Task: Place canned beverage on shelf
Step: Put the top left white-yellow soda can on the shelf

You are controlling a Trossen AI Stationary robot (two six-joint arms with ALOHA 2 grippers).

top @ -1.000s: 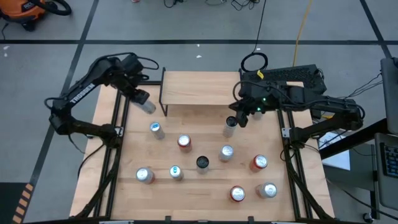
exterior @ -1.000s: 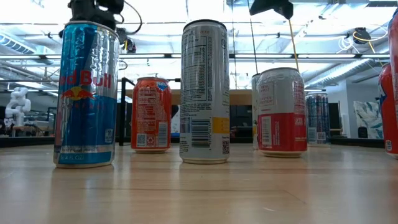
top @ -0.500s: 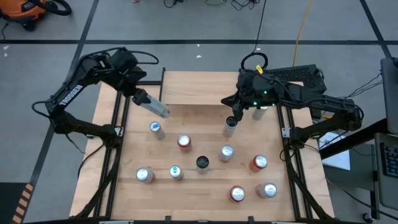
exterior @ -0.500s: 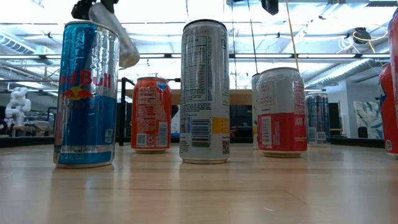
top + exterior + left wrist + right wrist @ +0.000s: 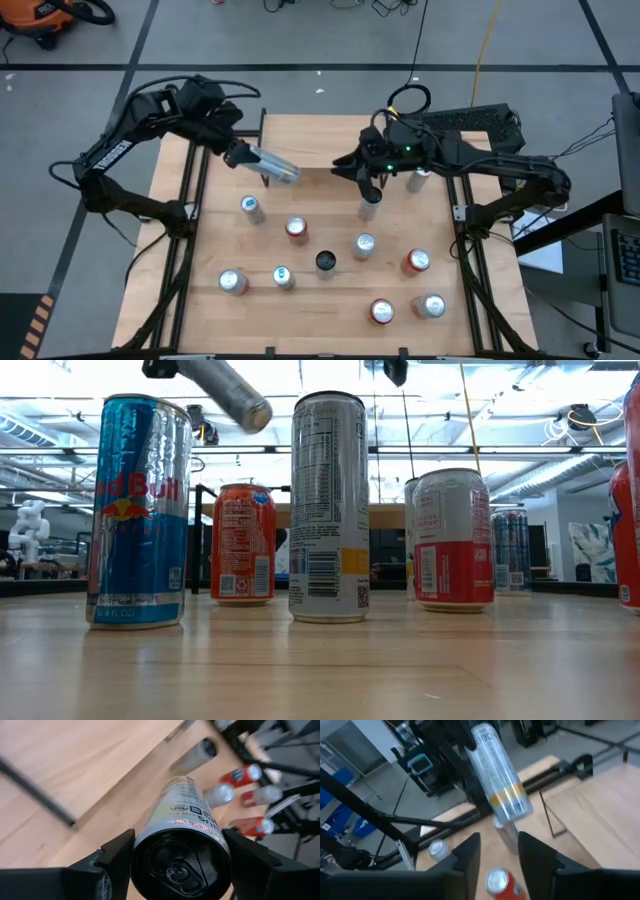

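A slim silver can [image 5: 272, 167], smooth and cylindrical, lies tilted, pinched by the left gripper [image 5: 240, 154] at upper centre-left, above the light-wood shelf [image 5: 320, 150]; right gripper [image 5: 368, 181] spread.

The shelf [image 5: 318, 142] top is bare wood, so there's room up there. The left pincer [image 5: 243, 156] holds a tilted silver can [image 5: 275, 167] over its front-left corner. The right pincer [image 5: 367, 178] crowds the front-right corner, right above an upright can [image 5: 369, 206]. More cans [image 5: 364, 245] are scattered across the front of the worktop [image 5: 330, 290].
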